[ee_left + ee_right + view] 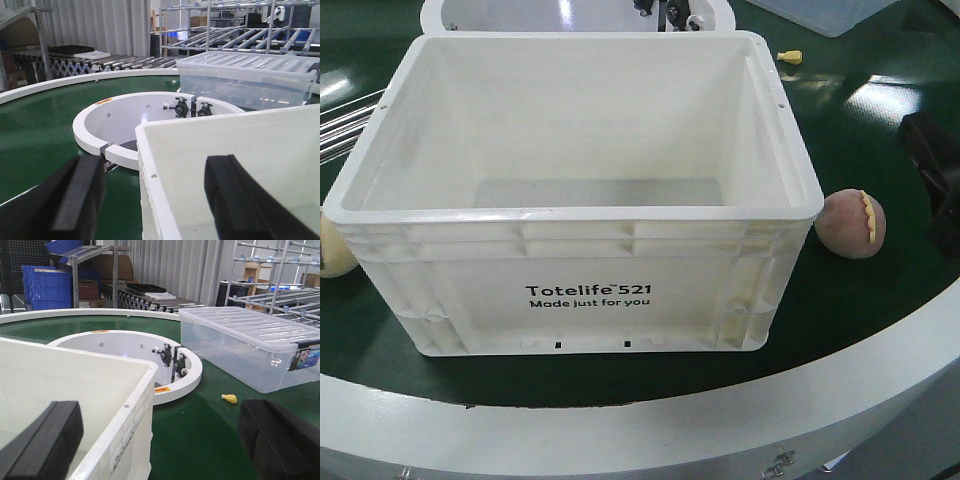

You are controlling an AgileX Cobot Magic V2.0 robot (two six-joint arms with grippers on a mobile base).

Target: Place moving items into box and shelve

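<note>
An empty white box [580, 250] marked "Totelife 521" stands on the green belt [860, 300]. A peach-coloured round item [852, 224] lies by the box's right front corner. Another pale item [332, 252] shows at the left edge. A small yellow item [789, 57] lies at the back right and also shows in the right wrist view [229, 398]. My left gripper [157, 200] is open and empty, its fingers framing the box's left wall [155, 175]. My right gripper [162, 445] is open and empty, its fingers framing the box's right wall [125, 407].
A white ring hub [100, 135] sits behind the box in the belt's middle. A clear lidded plastic bin [245, 345] stands at the back right. A black body [932, 170] shows at the right edge. Roller racks and blue crates stand beyond the belt.
</note>
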